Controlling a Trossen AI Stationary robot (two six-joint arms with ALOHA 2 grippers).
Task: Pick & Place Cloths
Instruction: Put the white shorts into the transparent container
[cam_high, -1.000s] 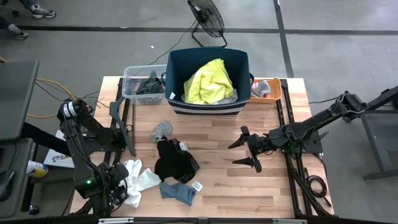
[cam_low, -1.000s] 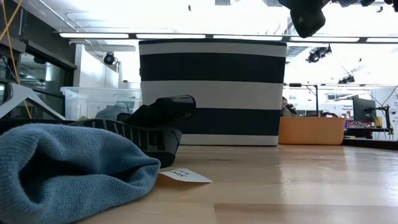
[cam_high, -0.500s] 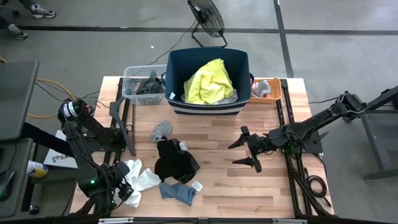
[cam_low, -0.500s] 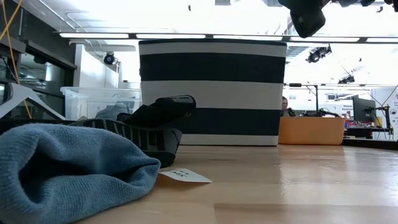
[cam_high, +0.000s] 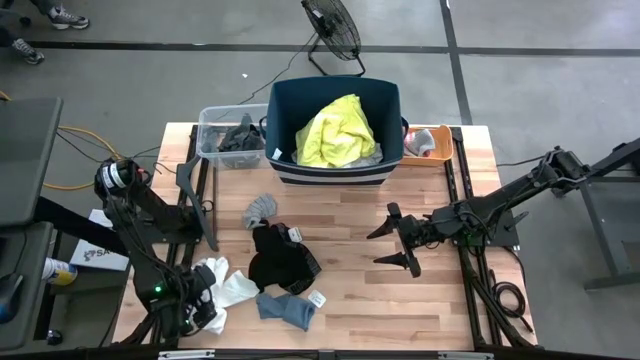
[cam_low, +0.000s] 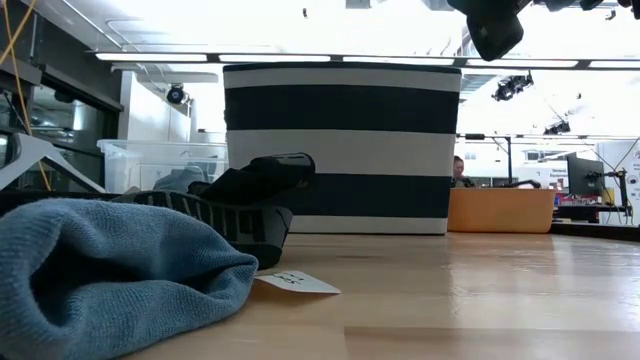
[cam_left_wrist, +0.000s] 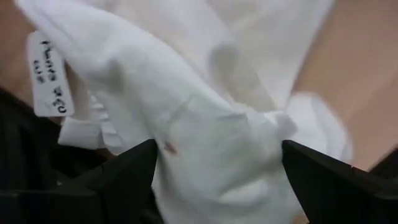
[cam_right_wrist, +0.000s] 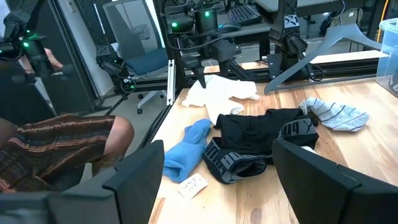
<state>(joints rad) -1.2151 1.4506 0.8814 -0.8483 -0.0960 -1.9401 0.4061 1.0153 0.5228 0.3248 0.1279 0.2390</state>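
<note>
The left end effector (cam_high: 205, 303) sits low at the near left corner of the tabletop (cam_high: 440, 300), fingers spread wide with the white cloth (cam_left_wrist: 205, 124) lying between and just beyond them; the left wrist view is filled with the rumpled fabric and its small tag (cam_left_wrist: 48, 74), and nothing looks pinched, so I judge this a straddle readied for a grasp, not a hold. The cloth lies flat and crumpled on the wood, so a low, wide approach suits it. Just past that end effector, toward the table's middle, lie the black shorts (cam_high: 280, 262), the blue sock (cam_high: 288, 310) and, farther off, the grey sock (cam_high: 260, 209). Well beyond, at the far edge, the navy tub (cam_high: 335, 100) already holds the neon yellow shirt (cam_high: 337, 132), the likely destination. The right end effector (cam_high: 400, 245) hovers above the tabletop's right half, fingers spread and empty, waiting.
</note>
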